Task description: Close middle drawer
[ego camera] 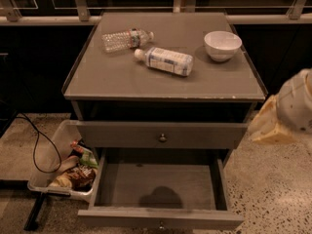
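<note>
While well apart from middle drawer (195, 219), gripper (284, 112) beside cabinet (122, 77).

The middle drawer (146, 217) stands pulled out below the top drawer front (122, 134). On the cabinet top (97, 82) lie a clear bottle (124, 39), a white bottle (165, 61) and a bowl (222, 45) — the gripper (272, 126) hangs just right of the cabinet.

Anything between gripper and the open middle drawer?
Camera view: only bare speckled floor. The gripper hangs right of the cabinet, apart from the middle drawer.
</note>
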You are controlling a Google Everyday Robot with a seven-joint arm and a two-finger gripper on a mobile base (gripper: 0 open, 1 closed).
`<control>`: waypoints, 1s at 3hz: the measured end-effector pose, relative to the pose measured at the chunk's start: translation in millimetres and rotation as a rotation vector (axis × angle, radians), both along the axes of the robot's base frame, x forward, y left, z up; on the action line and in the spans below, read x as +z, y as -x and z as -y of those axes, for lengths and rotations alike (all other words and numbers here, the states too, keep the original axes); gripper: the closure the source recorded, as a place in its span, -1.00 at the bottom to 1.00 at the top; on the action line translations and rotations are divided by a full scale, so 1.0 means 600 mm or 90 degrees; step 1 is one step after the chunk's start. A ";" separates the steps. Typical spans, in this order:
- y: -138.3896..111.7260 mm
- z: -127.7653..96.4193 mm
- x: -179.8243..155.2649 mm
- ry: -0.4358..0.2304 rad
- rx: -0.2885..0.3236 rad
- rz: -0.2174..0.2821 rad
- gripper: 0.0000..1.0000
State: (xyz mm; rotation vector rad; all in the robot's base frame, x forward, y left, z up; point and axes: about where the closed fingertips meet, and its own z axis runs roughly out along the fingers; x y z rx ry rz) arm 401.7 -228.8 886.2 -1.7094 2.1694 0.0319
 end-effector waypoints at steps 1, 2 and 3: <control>0.029 0.011 -0.069 -0.007 0.000 -0.035 0.78; 0.032 0.011 -0.074 -0.006 0.001 -0.040 1.00; 0.029 0.009 -0.119 -0.025 -0.020 -0.063 1.00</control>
